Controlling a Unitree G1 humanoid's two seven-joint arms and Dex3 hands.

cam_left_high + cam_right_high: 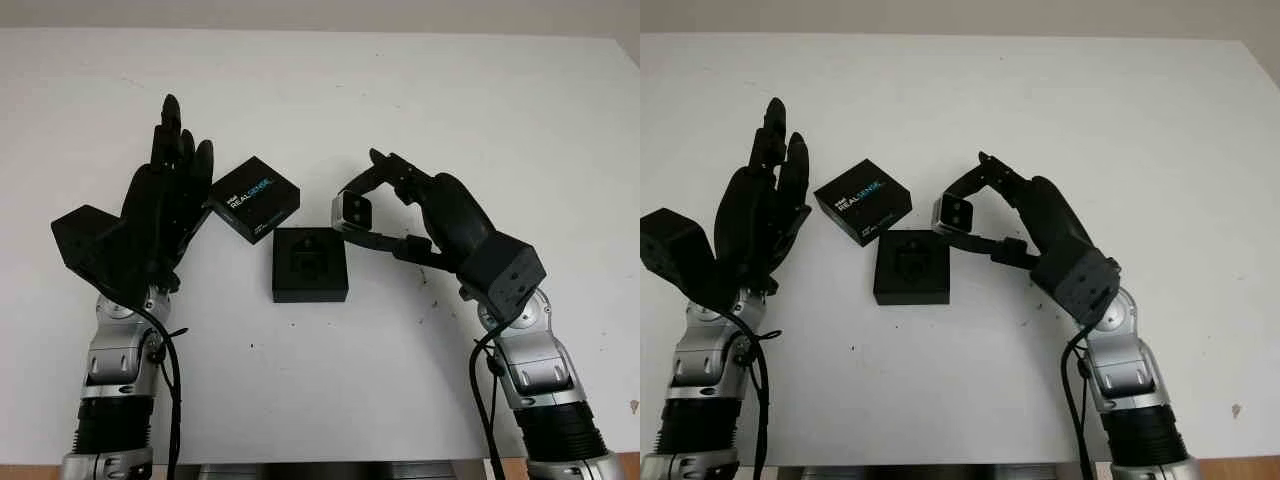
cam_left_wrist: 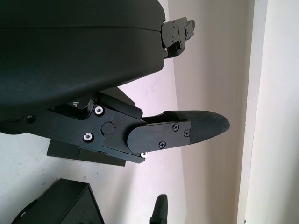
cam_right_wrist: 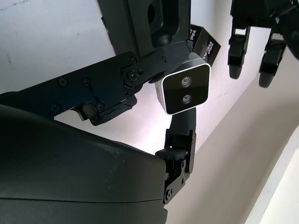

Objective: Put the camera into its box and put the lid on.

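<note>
1. Camera (image 1: 352, 210) is gripped by the right hand (image 1: 395, 205), pinched between the fingers (image 3: 140, 74) above and the thumb below, and is held clear of the tabletop (image 1: 450, 90) just beside the far right corner of the box (image 1: 310, 264).
2. Two round lenses are seen on the camera's dark end face, which is turned toward the right wrist view.
3. The box is placed open on the tabletop between the two arms, with a moulded recess visible in its dark insert.
4. The lid (image 1: 254, 198), printed with a white logo, is laid on the tabletop touching or just beside the far left corner of the box.
5. The left hand (image 1: 165, 195) is held open beside the lid, and nothing is gripped by it.
6. Risk, misalignment: the camera is judged to be tilted relative to the recess; if it is lowered so, it may be lodged on the insert's rim and the lid prevented from seating.
7. Risk, slip: the grip is made on a small smooth body; it may be dropped if the pinch is loosened early.
8. Risk, displacement: the unrestrained box may be pushed aside by contact.
</note>
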